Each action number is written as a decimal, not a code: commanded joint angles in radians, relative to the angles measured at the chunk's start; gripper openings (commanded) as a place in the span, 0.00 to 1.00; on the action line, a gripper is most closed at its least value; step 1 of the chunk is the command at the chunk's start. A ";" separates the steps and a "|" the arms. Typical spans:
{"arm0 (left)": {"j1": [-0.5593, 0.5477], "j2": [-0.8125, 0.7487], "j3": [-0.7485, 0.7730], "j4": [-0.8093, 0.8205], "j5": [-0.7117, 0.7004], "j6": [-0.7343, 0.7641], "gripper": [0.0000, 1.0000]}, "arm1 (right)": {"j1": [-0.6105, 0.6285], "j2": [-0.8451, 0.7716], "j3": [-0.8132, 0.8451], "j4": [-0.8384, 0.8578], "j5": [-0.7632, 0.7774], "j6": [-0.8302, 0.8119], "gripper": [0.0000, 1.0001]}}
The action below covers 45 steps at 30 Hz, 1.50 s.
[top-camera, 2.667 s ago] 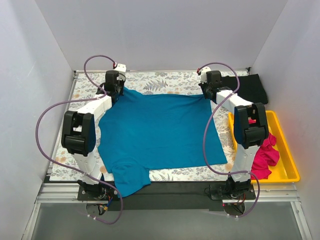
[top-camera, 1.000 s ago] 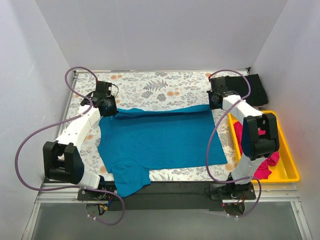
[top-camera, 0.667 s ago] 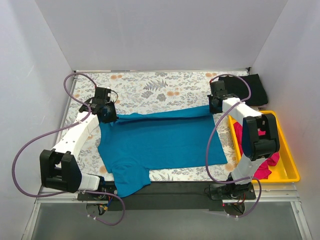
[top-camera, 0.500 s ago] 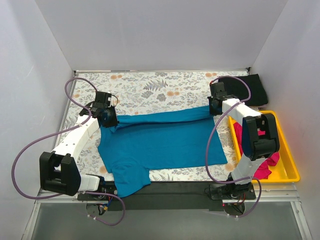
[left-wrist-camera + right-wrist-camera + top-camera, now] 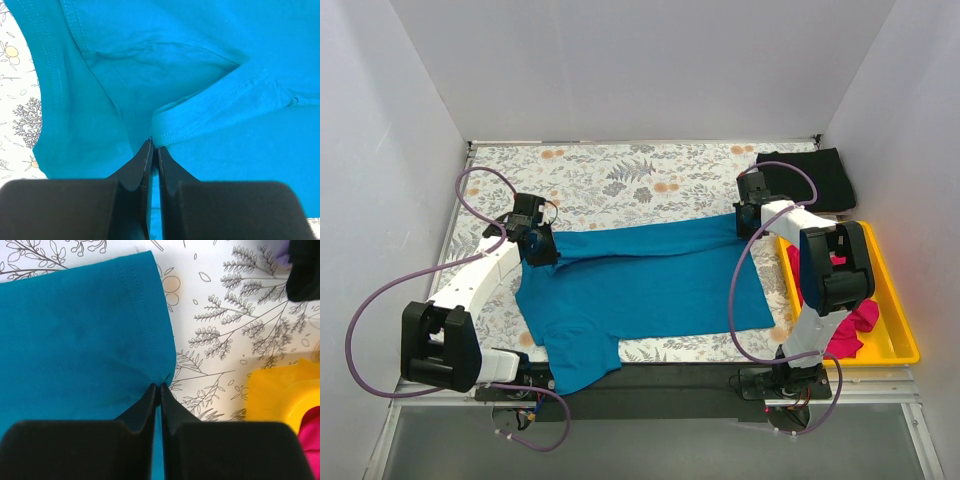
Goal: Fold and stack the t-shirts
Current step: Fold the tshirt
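The teal-blue t-shirt [image 5: 640, 280] lies on the floral table cloth with its far part lifted and folded toward me. My left gripper [image 5: 538, 250] is shut on its far left edge, where a hemmed fold [image 5: 210, 112] meets the fingertips. My right gripper [image 5: 748, 217] is shut on its far right hemmed corner [image 5: 150, 340]. The black t-shirt [image 5: 812, 180] lies folded flat at the far right. The magenta-pink t-shirt [image 5: 848, 315] lies in the yellow tray [image 5: 892, 300].
The floral cloth [image 5: 620, 180] shows bare behind the fold. The yellow tray stands along the right edge, its corner in the right wrist view [image 5: 280, 390]. A sleeve [image 5: 582, 355] of the teal shirt hangs over the near edge. White walls enclose three sides.
Both grippers have drawn the teal shirt's far edge toward me, from the back of the table to about its middle, laying a fold over the shirt.
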 commanded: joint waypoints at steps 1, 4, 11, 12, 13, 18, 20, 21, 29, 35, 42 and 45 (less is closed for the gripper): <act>-0.001 -0.043 -0.007 0.010 0.020 -0.011 0.00 | -0.005 0.003 -0.004 -0.021 -0.023 0.025 0.14; -0.001 -0.069 -0.013 0.005 0.028 -0.014 0.00 | -0.007 -0.015 0.007 -0.037 -0.035 0.027 0.14; -0.001 -0.090 0.027 -0.006 -0.044 0.001 0.00 | -0.005 -0.049 0.025 -0.055 -0.027 0.027 0.01; -0.001 -0.084 0.036 -0.009 -0.052 0.008 0.00 | -0.007 -0.052 0.030 -0.060 -0.027 0.027 0.01; -0.001 -0.073 0.054 -0.010 -0.059 0.012 0.00 | -0.007 -0.055 0.030 -0.061 -0.029 0.028 0.01; -0.001 -0.058 0.073 -0.012 -0.063 0.020 0.00 | -0.005 -0.057 0.022 -0.073 -0.020 0.034 0.01; -0.001 -0.059 0.059 -0.013 -0.058 0.020 0.00 | -0.005 -0.057 0.012 -0.072 -0.014 0.037 0.01; -0.001 -0.059 0.052 -0.013 -0.058 0.018 0.00 | -0.005 -0.057 0.012 -0.072 -0.015 0.039 0.01; -0.003 -0.070 -0.013 0.000 -0.059 -0.014 0.00 | -0.007 -0.060 -0.010 -0.092 -0.041 0.057 0.02; -0.003 -0.095 -0.015 0.011 0.012 -0.084 0.36 | -0.005 -0.069 -0.021 -0.098 -0.080 0.071 0.34; 0.006 -0.208 -0.004 0.065 -0.120 -0.181 0.59 | -0.008 -0.141 0.062 -0.064 -0.153 0.065 0.54; 0.037 -0.198 -0.039 0.127 -0.161 -0.186 0.64 | -0.013 -0.141 0.076 0.001 -0.240 0.065 0.54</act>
